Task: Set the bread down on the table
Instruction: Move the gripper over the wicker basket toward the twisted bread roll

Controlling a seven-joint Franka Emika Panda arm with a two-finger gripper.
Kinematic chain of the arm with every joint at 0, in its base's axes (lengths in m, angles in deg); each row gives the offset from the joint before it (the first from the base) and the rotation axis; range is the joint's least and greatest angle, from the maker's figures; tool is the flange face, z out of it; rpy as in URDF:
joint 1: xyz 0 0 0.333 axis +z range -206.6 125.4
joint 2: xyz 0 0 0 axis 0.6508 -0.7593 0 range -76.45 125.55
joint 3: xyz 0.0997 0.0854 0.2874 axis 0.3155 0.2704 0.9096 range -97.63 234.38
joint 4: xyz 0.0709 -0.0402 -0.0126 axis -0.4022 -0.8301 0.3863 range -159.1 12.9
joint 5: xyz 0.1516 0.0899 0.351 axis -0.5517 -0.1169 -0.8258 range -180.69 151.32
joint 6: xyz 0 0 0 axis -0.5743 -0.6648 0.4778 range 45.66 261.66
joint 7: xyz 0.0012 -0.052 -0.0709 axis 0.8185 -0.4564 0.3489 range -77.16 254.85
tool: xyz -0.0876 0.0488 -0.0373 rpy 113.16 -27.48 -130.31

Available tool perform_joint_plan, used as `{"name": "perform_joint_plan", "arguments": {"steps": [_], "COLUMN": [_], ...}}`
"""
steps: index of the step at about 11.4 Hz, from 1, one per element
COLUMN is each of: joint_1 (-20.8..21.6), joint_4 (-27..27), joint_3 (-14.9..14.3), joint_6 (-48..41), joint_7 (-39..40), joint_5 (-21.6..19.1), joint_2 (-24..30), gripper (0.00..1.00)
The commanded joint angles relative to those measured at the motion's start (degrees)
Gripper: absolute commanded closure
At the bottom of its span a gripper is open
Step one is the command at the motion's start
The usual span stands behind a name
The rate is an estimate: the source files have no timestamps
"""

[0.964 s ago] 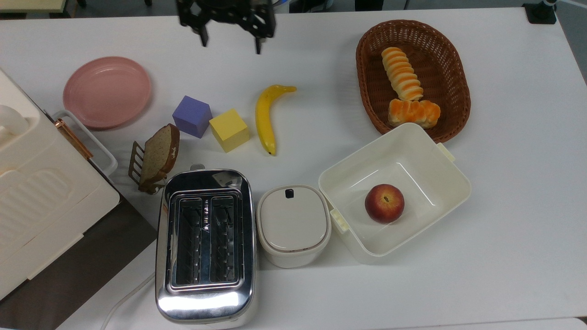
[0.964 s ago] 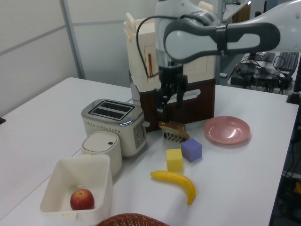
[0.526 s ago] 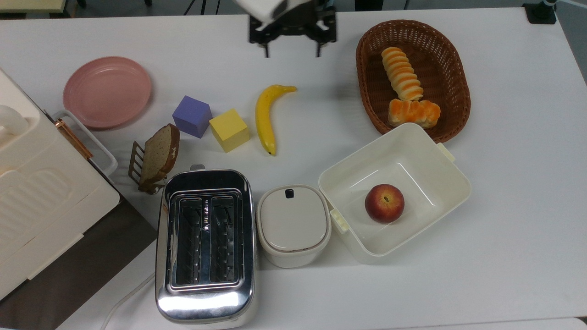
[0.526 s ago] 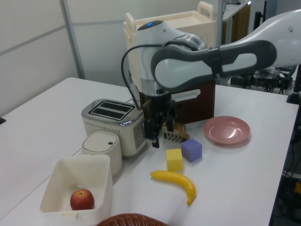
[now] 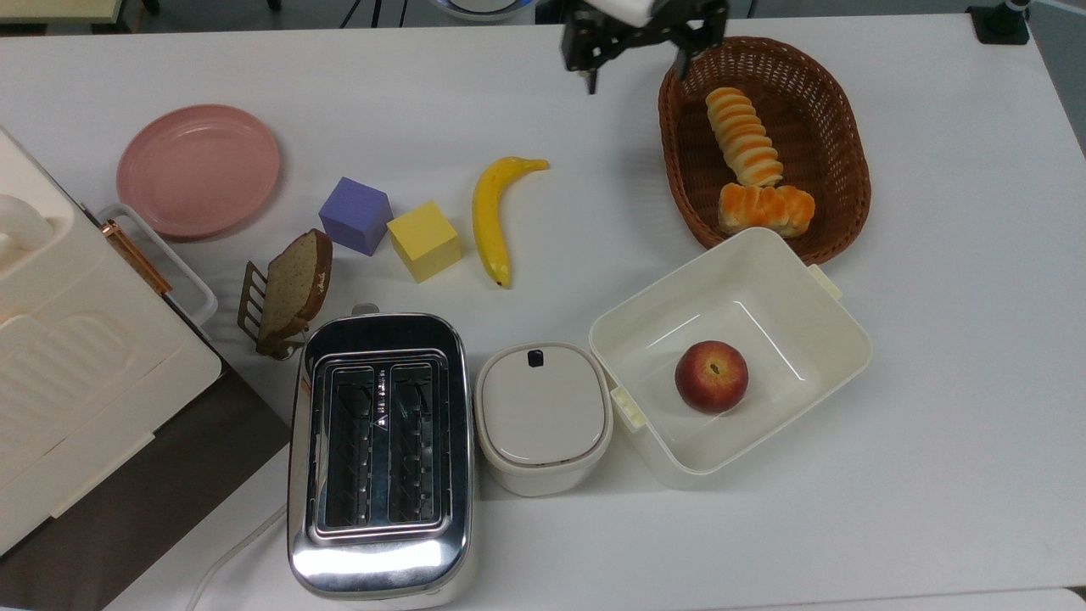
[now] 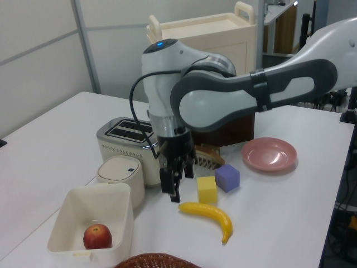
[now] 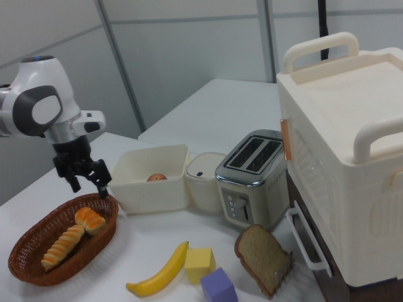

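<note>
The bread [image 5: 744, 136] is a long twisted loaf with orange-and-cream ridges, lying lengthwise in a brown wicker basket [image 5: 855, 161] at the top view's upper right. In the right view the bread [image 7: 63, 246] lies in the basket [image 7: 28, 272] at lower left. My gripper [image 5: 636, 75] hangs open and empty over the basket's upper-left rim, to the top view's left of the loaf and apart from it. In the right view the gripper [image 7: 89, 187] hovers above the basket's far end. In the left view the gripper [image 6: 172, 188] points down. The white table [image 5: 950, 356] carries everything.
A stubby orange bun [image 5: 766, 210] touches the loaf's near end. On the table are a banana [image 5: 492, 216], a yellow cube [image 5: 424, 240], a purple cube [image 5: 355, 215], a pink plate [image 5: 198, 170], toast [image 5: 295, 287], a toaster [image 5: 379, 454], a lidded pot [image 5: 543, 416] and an open box [image 5: 836, 327] holding an apple [image 5: 711, 376].
My gripper has travelled along the table's far edge to the top view's right, from near the pink plate's side to the basket's rim. It stays open. Nothing else has moved.
</note>
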Motion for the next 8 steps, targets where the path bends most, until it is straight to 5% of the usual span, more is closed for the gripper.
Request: {"name": "perform_joint_plan", "arguments": {"steps": [1, 8], "joint_1": [5.01, 15.03], "joint_4": [-3.60, -7.21], "joint_3": [-0.41, -2.16], "joint_6": [3.94, 9.75], "joint_7": [-0.41, -2.25], "joint_5": [0.30, 5.74], "joint_2": [0.08, -3.43], "gripper": [0.00, 0.00]}}
